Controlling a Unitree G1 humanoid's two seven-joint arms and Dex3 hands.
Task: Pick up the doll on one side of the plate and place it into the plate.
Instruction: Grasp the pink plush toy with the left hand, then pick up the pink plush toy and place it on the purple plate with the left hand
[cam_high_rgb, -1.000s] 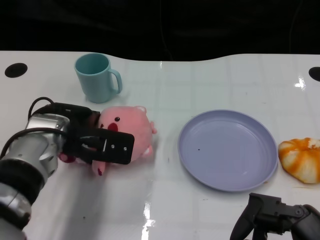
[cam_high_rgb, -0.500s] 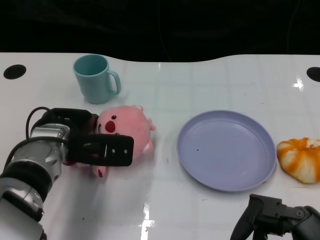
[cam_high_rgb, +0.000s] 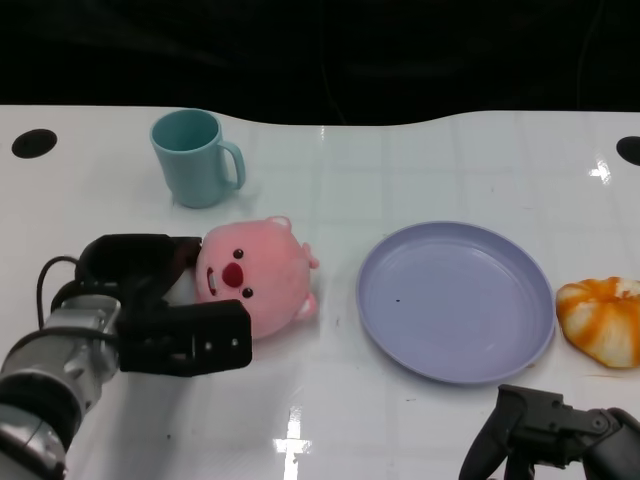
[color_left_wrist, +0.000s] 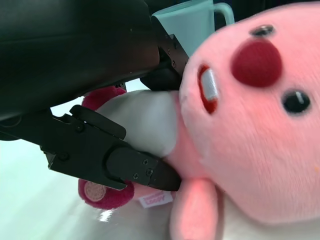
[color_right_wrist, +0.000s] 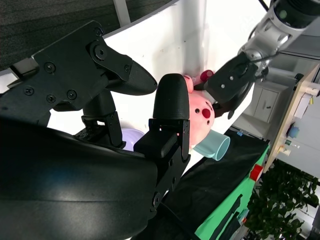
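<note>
Head view shows the left hand (cam_high_rgb: 165, 315) wrapped round the pink doll (cam_high_rgb: 258, 280), one black part behind its body and a flat black part in front, low on its near side. From the left wrist view the fingers (color_left_wrist: 107, 157) press into the doll's pale belly and lower body, so I judge it held, though whether it has left the worktop (cam_high_rgb: 420, 150) I cannot tell. The doll sits just to the left of the plate (cam_high_rgb: 455, 300), near it but apart, its face turned up toward the camera.

The right hand (cam_high_rgb: 555, 440) hovers well above the worktop at the near edge, its fingers curled around nothing.

To do this step well, I would say the hand should lift the doll clear of the plate's raised rim before carrying it across, then set it down in the middle. The doll is soft plush and gives under pressure, so a grip round the body rather than a limb seems safer against slipping.

The doll is rounded, fuzzy and pink, with a red nose and small dark eyes. The plate is smooth, shallow and lilac. A teal mug (cam_high_rgb: 195, 157) stands behind the doll, and an orange-and-white rounded thing (cam_high_rgb: 603, 318) lies beyond the plate. The worktop is glossy white.
</note>
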